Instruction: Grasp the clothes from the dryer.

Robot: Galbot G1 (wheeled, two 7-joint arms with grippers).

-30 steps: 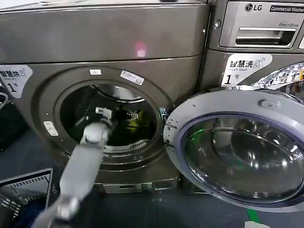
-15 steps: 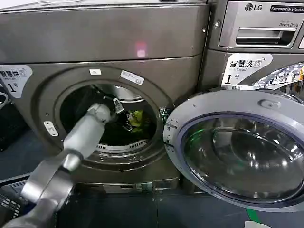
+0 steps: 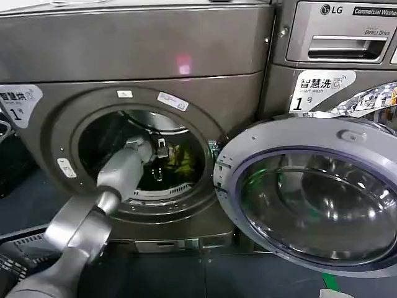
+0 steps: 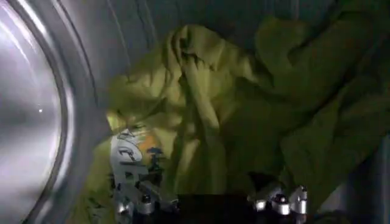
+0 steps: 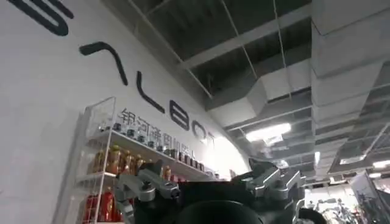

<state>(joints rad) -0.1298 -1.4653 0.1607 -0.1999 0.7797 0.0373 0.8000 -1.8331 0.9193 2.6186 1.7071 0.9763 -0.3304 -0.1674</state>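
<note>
Reaching through the dryer (image 3: 93, 68) porthole, the left gripper (image 4: 210, 204) sits inside the drum with its fingers spread wide, just short of the clothes (image 4: 244, 109). They lie crumpled toward the far right of the drum, while the door (image 3: 310, 192) hangs open on the right. Right gripper (image 5: 210, 189) points up at the ceiling, fingers spread, holding nothing.

Head outside dryer (image 3: 186, 56), wrist within

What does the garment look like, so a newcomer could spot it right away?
Start at the dark bronze-grey dryer on the left, its round glass door swung open. Look through the porthole into the drum, just past the left gripper reaching inside. The clothes are a crumpled yellow-green fabric heap, the one bright soft thing against the dark metal.
</note>
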